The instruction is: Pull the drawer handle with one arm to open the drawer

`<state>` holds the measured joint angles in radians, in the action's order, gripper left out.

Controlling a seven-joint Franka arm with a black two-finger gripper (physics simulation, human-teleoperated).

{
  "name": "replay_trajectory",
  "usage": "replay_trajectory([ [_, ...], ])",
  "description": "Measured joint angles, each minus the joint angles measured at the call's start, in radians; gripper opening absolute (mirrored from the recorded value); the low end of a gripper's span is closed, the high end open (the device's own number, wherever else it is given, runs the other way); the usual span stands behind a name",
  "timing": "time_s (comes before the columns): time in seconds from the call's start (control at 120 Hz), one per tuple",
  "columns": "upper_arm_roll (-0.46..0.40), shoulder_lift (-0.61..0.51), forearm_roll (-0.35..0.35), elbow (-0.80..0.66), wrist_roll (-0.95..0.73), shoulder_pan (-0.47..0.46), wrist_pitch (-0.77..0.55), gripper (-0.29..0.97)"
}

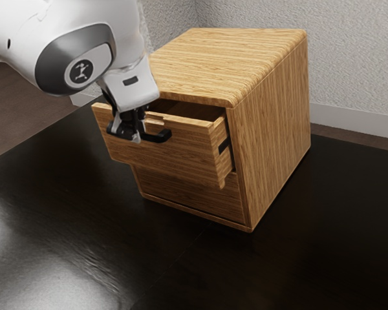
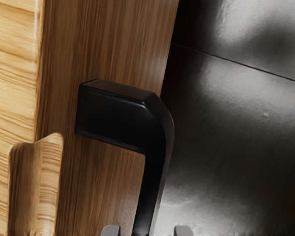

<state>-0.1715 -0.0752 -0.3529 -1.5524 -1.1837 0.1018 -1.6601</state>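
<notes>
Claw (image 1: 130,134) sat open around the black handle (image 1: 158,136) of the partly pulled-out top drawer (image 1: 181,152), with a fingertip (image 2: 110,230) on either side.

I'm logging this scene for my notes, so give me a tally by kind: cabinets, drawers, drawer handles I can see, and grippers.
wooden cabinet: 1
drawers: 2 (upper drawer pulled partly out, lower drawer beneath it)
black drawer handle: 1, on the upper drawer
black gripper: 1, at that handle
Total: 5
</notes>
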Motion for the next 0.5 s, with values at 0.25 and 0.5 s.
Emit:
replay_trajectory([
  [0.25,0.014,-0.027,0.001,-0.036,0.006,0.005,-0.006,0.05],
  [0.5,0.016,-0.093,0.001,-0.111,0.015,0.007,-0.021,0.05],
])
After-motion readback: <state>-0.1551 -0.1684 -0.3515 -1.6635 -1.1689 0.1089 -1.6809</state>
